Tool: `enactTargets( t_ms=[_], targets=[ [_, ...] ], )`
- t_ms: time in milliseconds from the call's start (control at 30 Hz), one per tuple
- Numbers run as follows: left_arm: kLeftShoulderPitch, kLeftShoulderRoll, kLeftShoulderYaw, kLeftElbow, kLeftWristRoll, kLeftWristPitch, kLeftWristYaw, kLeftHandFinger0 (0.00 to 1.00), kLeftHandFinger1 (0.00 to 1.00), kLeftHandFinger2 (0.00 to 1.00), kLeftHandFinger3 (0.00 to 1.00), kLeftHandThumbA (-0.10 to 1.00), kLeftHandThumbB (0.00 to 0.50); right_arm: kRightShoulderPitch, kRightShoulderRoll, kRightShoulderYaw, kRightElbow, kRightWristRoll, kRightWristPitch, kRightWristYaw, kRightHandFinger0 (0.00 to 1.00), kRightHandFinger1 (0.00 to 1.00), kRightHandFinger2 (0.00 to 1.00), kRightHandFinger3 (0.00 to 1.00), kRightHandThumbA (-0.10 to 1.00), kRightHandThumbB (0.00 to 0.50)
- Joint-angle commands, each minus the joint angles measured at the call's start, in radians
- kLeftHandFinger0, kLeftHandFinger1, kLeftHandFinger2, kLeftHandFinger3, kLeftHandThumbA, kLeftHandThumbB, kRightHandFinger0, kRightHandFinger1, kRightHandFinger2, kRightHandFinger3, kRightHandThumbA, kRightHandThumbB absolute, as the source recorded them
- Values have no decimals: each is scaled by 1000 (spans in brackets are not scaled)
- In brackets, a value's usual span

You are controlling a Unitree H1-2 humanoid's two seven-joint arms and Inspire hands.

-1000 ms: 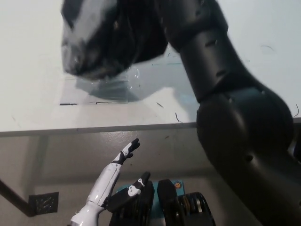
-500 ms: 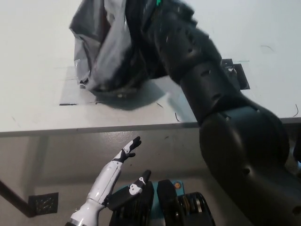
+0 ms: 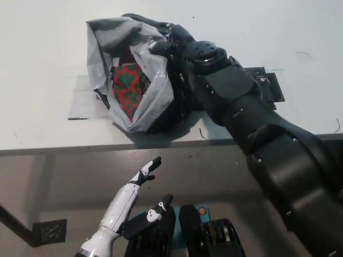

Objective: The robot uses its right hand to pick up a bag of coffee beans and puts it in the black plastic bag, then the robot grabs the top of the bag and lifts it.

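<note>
White table, seen from above. Black right arm reaches in from the lower right. Grey and black plastic bag lies on the table near its front edge, mouth gaping. Right hand rests at the bag's upper rim; whether its fingers grip it cannot be told. Bag of coffee beans, red and green, sits inside. White left hand hangs below the table edge, fingers spread, holding nothing

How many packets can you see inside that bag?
1: a red-and-green coffee bean bag lies inside the open grey and black plastic bag on the table; others might be hidden beneath it.
</note>
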Motion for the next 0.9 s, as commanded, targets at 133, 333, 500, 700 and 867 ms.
enactTargets(
  t_ms=[133,333,500,700,867],
  targets=[
    [-39,12,-11,-50,16,15,-28,869,949,986,983,681,136,-198,-137,389,-124,-391,105,286,1000,1000,1000,1000,981,483],
    [-39,14,-13,-50,21,9,-28,852,933,975,965,637,125,-220,-161,410,-189,-381,131,311,1000,1000,1000,1000,1000,500],
    [-43,16,-15,-49,12,11,-40,830,916,972,965,550,114,-247,-191,400,-273,-382,157,354,1000,1000,1000,1000,1000,500],
    [-45,16,-17,-41,13,10,-45,808,898,965,952,513,121,-255,-210,333,-343,-362,189,404,1000,1000,1000,1000,986,493],
    [-45,19,-19,-41,15,11,-48,824,911,973,958,493,114,-259,-220,291,-377,-367,196,435,1000,1000,1000,1000,1000,500]
  ],
)
